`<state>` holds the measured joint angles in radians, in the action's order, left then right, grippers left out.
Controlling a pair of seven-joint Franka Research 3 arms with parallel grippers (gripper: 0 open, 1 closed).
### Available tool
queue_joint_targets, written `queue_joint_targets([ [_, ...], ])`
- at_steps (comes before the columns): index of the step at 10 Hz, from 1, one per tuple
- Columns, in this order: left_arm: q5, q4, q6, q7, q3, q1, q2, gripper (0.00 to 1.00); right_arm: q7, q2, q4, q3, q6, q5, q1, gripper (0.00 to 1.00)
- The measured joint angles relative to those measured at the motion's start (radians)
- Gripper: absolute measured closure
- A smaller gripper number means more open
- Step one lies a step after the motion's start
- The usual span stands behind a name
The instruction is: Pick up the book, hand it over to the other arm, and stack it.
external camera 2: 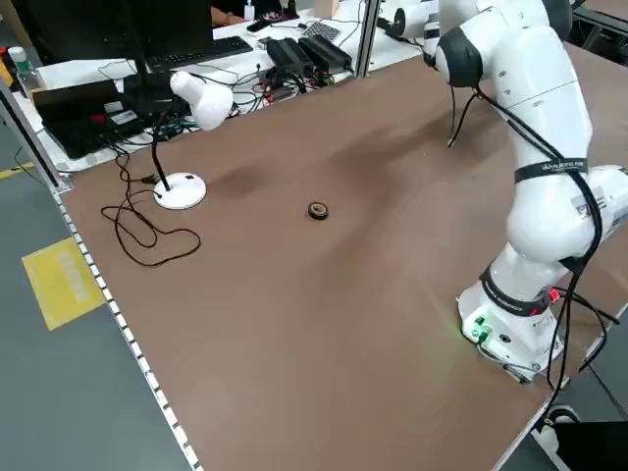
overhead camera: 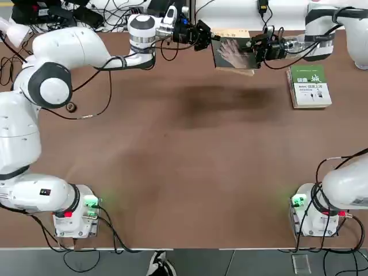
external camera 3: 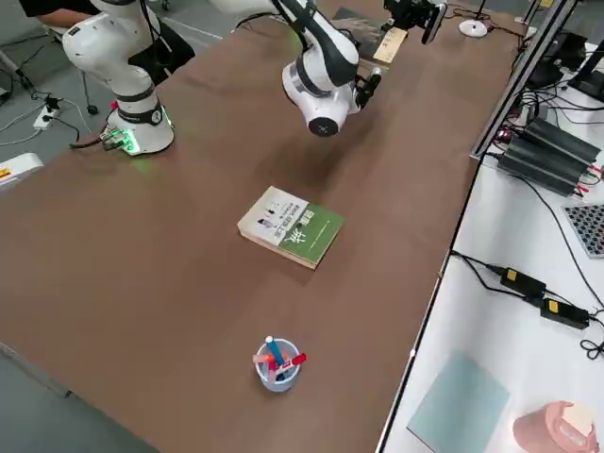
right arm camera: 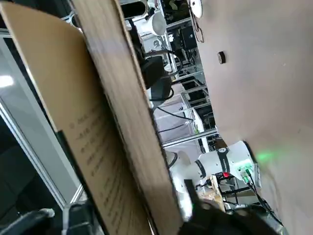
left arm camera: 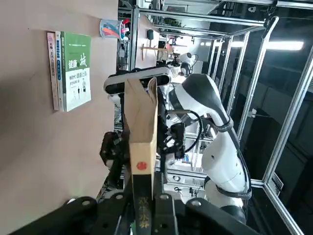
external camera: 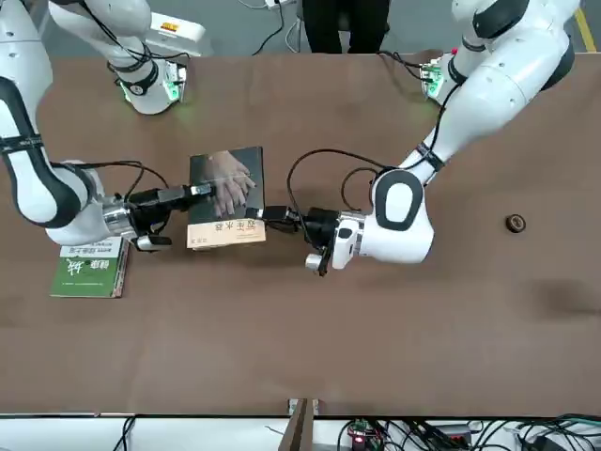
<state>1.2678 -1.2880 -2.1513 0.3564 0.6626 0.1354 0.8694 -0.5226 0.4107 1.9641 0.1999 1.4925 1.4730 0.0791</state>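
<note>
The book [overhead camera: 234, 53] is held above the far side of the worktop [overhead camera: 184, 167], between the two arms, cover up with the pale hand picture showing and its tan band toward the far edge. The left hand [overhead camera: 210, 39] reaches in from the left and is clamped on the book's left edge; its wrist view shows the spine pinched between both fingers [left arm camera: 161, 208]. The right hand [overhead camera: 255, 49] reaches in from the right and overlaps the book's right edge, and from across the worktop one finger [external camera: 197, 192] lies over the cover, but it is still closing on the book, and the lower finger is hidden. To the right of the book, lying flat on the worktop near the far right corner, is a stack of two books, the top one green-and-white. Farther right, near the worktop's edge, stands a cup of pens [external camera 3: 276, 363]. A small dark ring [overhead camera: 70, 106] lies on the left side, beside the left arm's elbow.
</note>
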Motion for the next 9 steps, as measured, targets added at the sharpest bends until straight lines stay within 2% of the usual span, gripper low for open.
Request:
queue_joint_targets([
  [2,0.0,0.0,-0.001,0.0,0.0,0.0,0.0,0.99,0.0,-0.001,0.007,-0.001,-0.002,0.001,0.003,0.57],
  [3,0.0,0.0,-0.002,0.001,0.0,0.0,0.0,0.99,0.0,-0.002,0.01,-0.002,-0.005,0.003,0.007,0.7],
  [5,0.0,0.0,-0.009,0.002,-0.001,0.003,0.003,0.99,0.0,-0.005,0.01,-0.005,-0.025,0.014,0.017,0.83],
  [7,0.002,0.0,-0.012,0.002,0.0,0.007,0.004,0.96,0.0,-0.008,0.011,-0.006,-0.042,0.015,0.025,0.84],
  [9,0.004,0.005,-0.012,0.002,0.0,0.006,0.004,0.74,0.0,-0.008,0.014,-0.015,-0.065,0.015,0.047,0.84],
])
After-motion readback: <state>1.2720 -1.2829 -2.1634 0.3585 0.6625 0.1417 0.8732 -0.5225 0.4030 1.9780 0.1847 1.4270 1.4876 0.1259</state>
